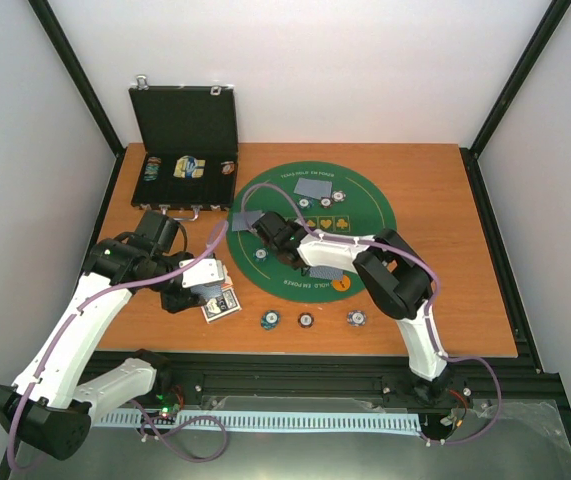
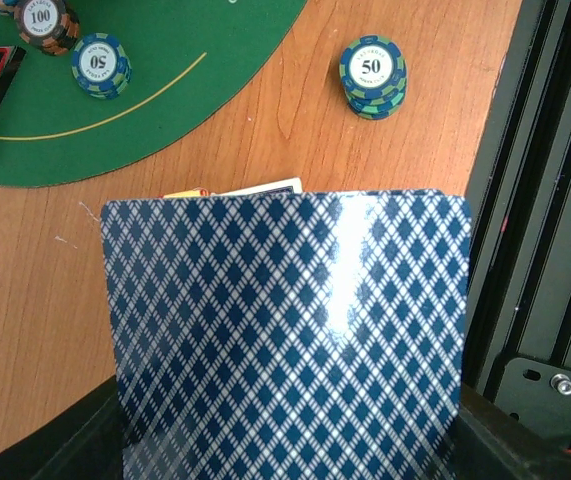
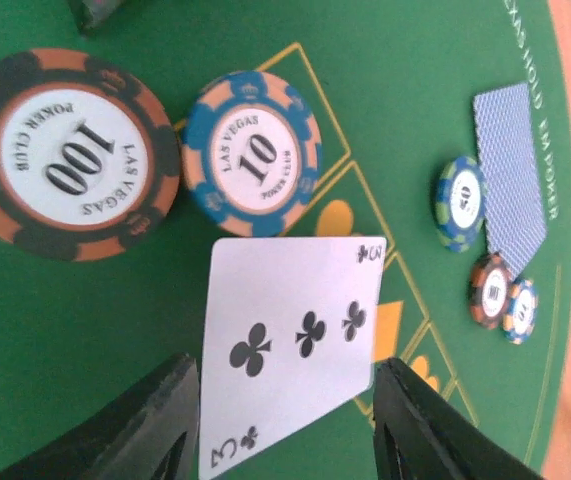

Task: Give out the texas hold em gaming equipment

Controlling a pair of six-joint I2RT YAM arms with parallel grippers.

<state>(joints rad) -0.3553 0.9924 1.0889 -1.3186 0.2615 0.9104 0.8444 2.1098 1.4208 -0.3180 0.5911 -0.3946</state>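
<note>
Left gripper (image 2: pixel 285 455) clenched on a deck of blue-backed cards (image 2: pixel 285 320), held by its side edges over the wooden table (image 2: pixel 265 130) beside the green mat (image 2: pixel 165 60). Right gripper (image 3: pixel 283 430) released, fingers parted - three of clubs (image 3: pixel 295 335) face up between them on the mat, right beside the 10 chip (image 3: pixel 253 152).

Glossy card (image 2: pixel 285 330), matt wooden table (image 2: pixel 265 140)

White-and-black arms (image 1: pixel 85 320), seemingly lilac cables (image 1: pixel 202 258), black bases.
</note>
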